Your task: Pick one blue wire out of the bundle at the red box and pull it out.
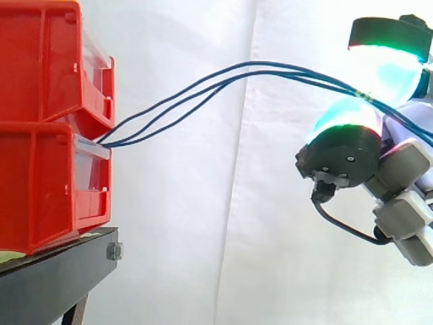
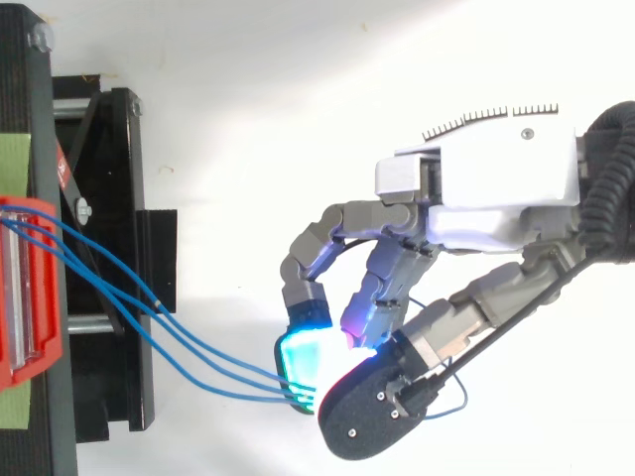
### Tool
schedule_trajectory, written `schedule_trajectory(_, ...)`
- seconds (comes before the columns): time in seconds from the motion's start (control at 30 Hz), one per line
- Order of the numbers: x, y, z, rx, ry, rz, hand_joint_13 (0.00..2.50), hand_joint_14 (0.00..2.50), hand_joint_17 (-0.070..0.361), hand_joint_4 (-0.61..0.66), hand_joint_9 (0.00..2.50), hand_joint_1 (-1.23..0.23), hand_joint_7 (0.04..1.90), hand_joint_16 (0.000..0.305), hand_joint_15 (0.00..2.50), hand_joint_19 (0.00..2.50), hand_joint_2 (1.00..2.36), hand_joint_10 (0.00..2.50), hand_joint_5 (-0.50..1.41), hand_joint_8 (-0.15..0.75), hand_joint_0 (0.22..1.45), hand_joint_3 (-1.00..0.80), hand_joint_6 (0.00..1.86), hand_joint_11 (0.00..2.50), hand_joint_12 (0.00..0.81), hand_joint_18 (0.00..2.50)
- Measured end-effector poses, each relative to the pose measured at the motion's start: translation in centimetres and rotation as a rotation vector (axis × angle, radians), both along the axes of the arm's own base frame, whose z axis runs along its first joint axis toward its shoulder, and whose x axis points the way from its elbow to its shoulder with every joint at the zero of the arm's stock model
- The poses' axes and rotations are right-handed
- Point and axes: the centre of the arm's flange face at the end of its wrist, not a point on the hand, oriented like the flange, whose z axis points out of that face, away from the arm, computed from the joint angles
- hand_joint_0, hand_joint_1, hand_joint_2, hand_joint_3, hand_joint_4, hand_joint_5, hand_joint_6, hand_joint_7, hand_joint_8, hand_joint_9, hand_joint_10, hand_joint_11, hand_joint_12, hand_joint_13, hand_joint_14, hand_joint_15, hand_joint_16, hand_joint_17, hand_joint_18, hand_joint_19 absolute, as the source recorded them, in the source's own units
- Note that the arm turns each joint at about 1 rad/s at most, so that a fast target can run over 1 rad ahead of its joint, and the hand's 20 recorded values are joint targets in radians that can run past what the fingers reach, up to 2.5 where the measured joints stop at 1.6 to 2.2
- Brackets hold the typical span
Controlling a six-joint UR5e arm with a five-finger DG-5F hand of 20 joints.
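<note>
Side view: two red bins (image 1: 40,189) sit stacked at the left on a black stand (image 1: 54,277), in front of a white curtain (image 1: 203,237). The blue wires (image 1: 270,69) come out of the gap where the upper bin meets the lower one. There are three strands, close together. They climb to the right in a long shallow arch, well clear of the stand, and then dip toward the robot hand (image 1: 345,152) at the right edge. Its fingertips (image 1: 382,71) glow cyan and green with a red rim, and the strands pass between the upper pad and the lower one, then run on toward the right edge in front of the hand.

From the top view the robot hand (image 2: 486,188) reaches in from the right, well apart from the bins, with its fingers curled down and inward. A cyan-green pad (image 2: 308,357) meets the thumb's dark tip, and a magenta glow shows just behind them. All three blue strands (image 2: 159,305) fan out from the red bin (image 2: 30,347) at the left edge, cross over the black stand (image 2: 109,198) and converge into that pinch. So the hand is closed on the bundle. Whether it holds one strand or all of them cannot be told from here, though all three lead into the same spot. A thin blue loop trails out on the right side of the thumb.
</note>
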Motion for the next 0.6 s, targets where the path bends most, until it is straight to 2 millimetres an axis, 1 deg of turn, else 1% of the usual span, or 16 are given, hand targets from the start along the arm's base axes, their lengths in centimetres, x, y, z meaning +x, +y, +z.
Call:
schedule_trajectory(0.07,0.0,-0.2,0.0,0.000,0.001,-0.002,0.94,0.02,0.112,0.05,0.96,-0.81,1.20,0.050,0.59,0.54,1.01,0.01,-0.22,0.341,0.82,-0.41,0.99,0.86,0.420,0.86)
schedule_trajectory(0.17,-0.1,-0.4,0.1,0.000,0.000,-0.004,0.93,0.02,0.109,-0.02,0.94,-0.80,1.16,0.049,0.60,0.55,1.00,0.01,-0.23,0.321,0.85,-0.44,0.99,0.83,0.411,0.84)
schedule_trajectory(0.2,-0.1,-0.5,0.2,0.000,0.000,-0.004,0.92,0.02,0.108,-0.04,0.93,-0.79,1.09,0.048,0.61,0.56,1.01,0.01,-0.23,0.308,0.86,-0.41,0.98,0.82,0.407,0.83)
schedule_trajectory(0.23,-0.2,-0.6,0.2,0.000,0.002,-0.004,0.92,0.02,0.107,-0.09,0.93,-0.79,1.06,0.048,0.60,0.58,1.01,0.01,-0.24,0.304,0.87,-0.41,0.98,0.82,0.405,0.82)
schedule_trajectory(0.27,-0.2,-0.7,0.2,0.000,0.004,-0.004,0.92,0.02,0.107,-0.10,0.93,-0.79,1.03,0.047,0.60,0.58,1.01,0.01,-0.24,0.299,0.87,-0.41,0.97,0.82,0.402,0.82)
schedule_trajectory(0.3,-0.3,-0.9,0.3,0.000,0.006,-0.004,0.91,0.02,0.106,-0.14,0.92,-0.79,0.95,0.047,0.60,0.59,1.01,0.01,-0.23,0.287,0.88,-0.41,0.96,0.80,0.399,0.80)
schedule_trajectory(0.33,-0.4,-1.0,0.4,0.000,0.008,-0.004,0.91,0.02,0.105,-0.19,0.92,-0.79,0.92,0.047,0.60,0.60,1.01,0.01,-0.24,0.276,0.89,-0.42,0.96,0.79,0.392,0.80)
schedule_trajectory(0.4,-0.5,-1.3,0.5,-0.001,0.010,-0.004,0.90,0.02,0.104,-0.23,0.90,-0.79,0.88,0.046,0.60,0.61,1.00,0.01,-0.24,0.265,0.89,-0.43,0.95,0.77,0.387,0.80)
schedule_trajectory(0.5,-0.8,-1.9,0.9,-0.004,0.014,-0.007,0.90,0.02,0.104,-0.24,0.87,-0.81,0.87,0.046,0.58,0.54,1.00,0.01,-0.24,0.253,0.86,-0.50,0.94,0.78,0.381,0.83)
schedule_trajectory(0.6,-1.2,-2.5,1.1,-0.008,0.025,-0.012,0.90,0.02,0.106,-0.24,0.86,-0.84,0.87,0.047,0.57,0.47,1.00,0.01,-0.25,0.252,0.81,-0.50,0.94,0.79,0.380,0.87)
